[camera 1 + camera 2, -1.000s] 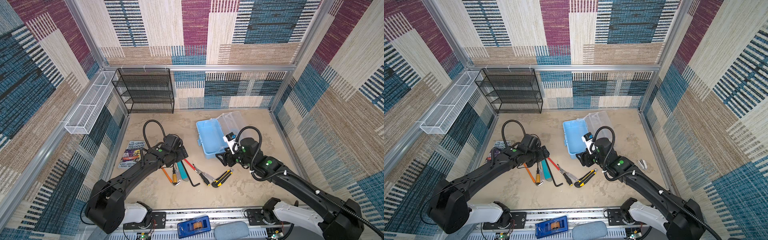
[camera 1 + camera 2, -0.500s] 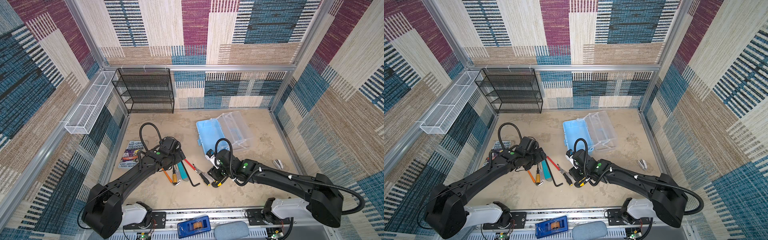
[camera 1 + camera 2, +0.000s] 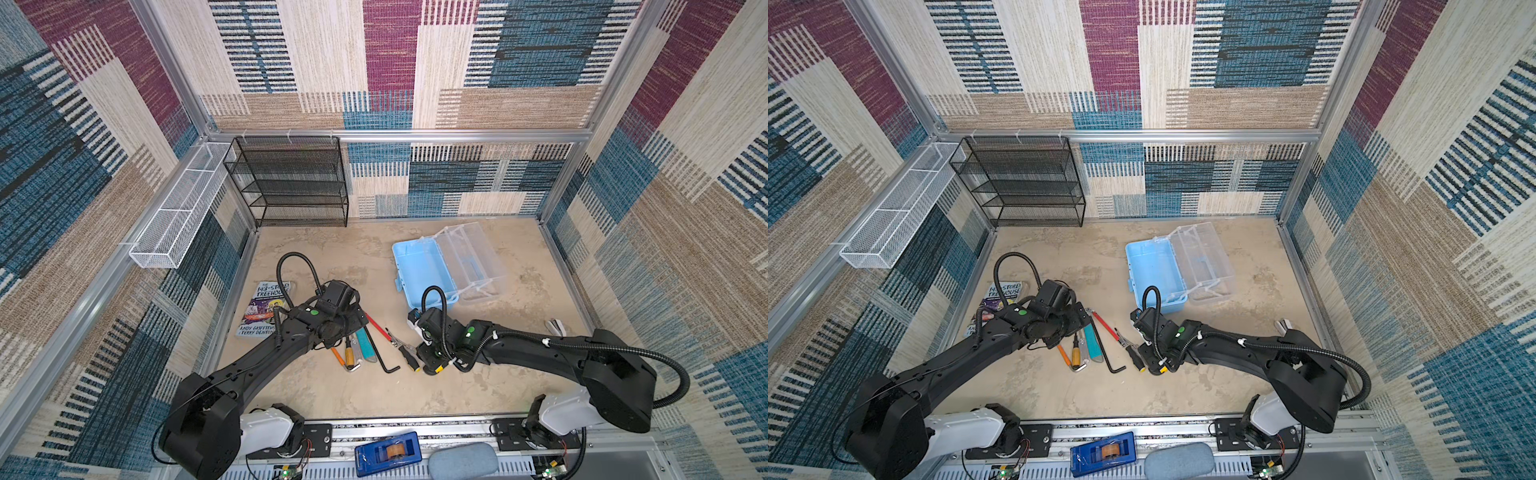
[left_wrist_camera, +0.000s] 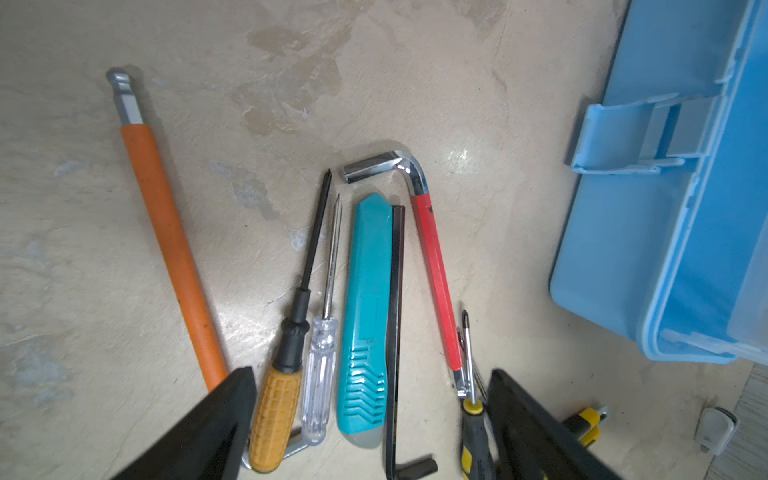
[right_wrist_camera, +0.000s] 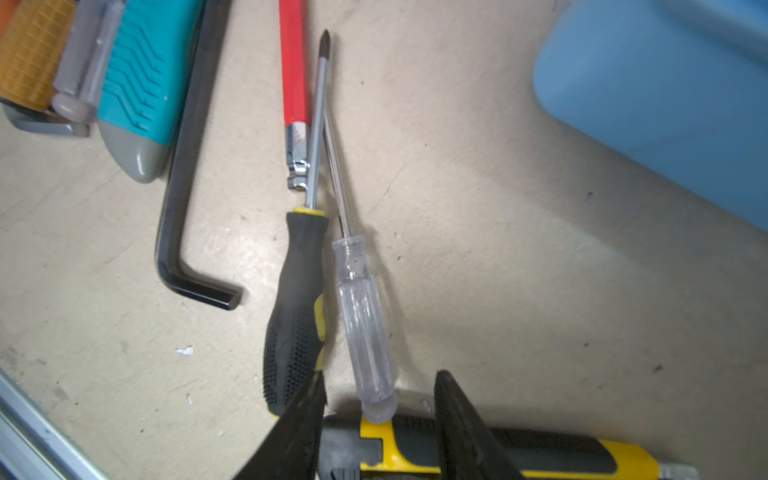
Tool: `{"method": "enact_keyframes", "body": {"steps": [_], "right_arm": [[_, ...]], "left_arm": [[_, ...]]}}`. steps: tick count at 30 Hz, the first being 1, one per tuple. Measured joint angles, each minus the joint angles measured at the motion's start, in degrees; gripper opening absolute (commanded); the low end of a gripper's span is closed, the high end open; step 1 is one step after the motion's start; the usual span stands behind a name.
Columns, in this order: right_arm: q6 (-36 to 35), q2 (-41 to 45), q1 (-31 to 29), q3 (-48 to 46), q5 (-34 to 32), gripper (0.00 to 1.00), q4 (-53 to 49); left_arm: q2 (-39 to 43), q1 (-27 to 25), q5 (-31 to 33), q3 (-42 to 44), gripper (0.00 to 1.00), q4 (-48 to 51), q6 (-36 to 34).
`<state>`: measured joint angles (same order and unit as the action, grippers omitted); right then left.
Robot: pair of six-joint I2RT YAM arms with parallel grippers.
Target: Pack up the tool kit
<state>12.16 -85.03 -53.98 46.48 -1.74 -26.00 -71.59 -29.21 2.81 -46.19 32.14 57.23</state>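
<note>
The pale blue case (image 3: pixel 419 266) lies with its clear lid (image 3: pixel 469 257) folded back. My left gripper (image 4: pixel 370 374) hangs open over a row of tools: an orange-handled screwdriver (image 4: pixel 278 411), a clear screwdriver (image 4: pixel 320 374), a teal utility knife (image 4: pixel 368 311) and a black hex key (image 4: pixel 397 311). An orange hex key (image 4: pixel 166 216) and a red hex key (image 4: pixel 434 266) flank them. My right gripper (image 5: pixel 379 374) is low over a yellow-black utility knife (image 5: pixel 540 451). Its jaws stand apart around the butt of a second clear screwdriver (image 5: pixel 365 332), beside a black-yellow screwdriver (image 5: pixel 297 299).
A paperback book (image 3: pixel 266 307) lies left of the left arm. A black mesh rack (image 3: pixel 291 183) stands at the back wall and a white wire basket (image 3: pixel 178 212) hangs on the left wall. A dark blue tape dispenser (image 3: pixel 386 453) sits on the front rail.
My right arm has swung from the case down toward the front, to the yellow-black knife, and its jaws have narrowed. The clear lid has dropped back flat. My left arm has barely moved.
</note>
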Motion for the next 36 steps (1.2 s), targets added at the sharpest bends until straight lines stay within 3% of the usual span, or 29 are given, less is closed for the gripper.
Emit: {"method": "enact_keyframes", "body": {"steps": [12,27,36], "right_arm": [[-2.0,-6.3,0.0,3.0,-0.5,0.42,-0.9],[-3.3,-9.9,0.0,4.6,-1.7,0.25,0.4],[-0.9,-10.4,0.1,4.9,-1.2,0.20,2.7]], "left_arm": [[3.2,0.0,0.4,1.4,0.90,-0.1,0.7],[5.1,0.0,1.5,3.0,0.90,-0.1,1.3],[5.1,0.0,1.5,3.0,0.89,0.0,1.3]]}}
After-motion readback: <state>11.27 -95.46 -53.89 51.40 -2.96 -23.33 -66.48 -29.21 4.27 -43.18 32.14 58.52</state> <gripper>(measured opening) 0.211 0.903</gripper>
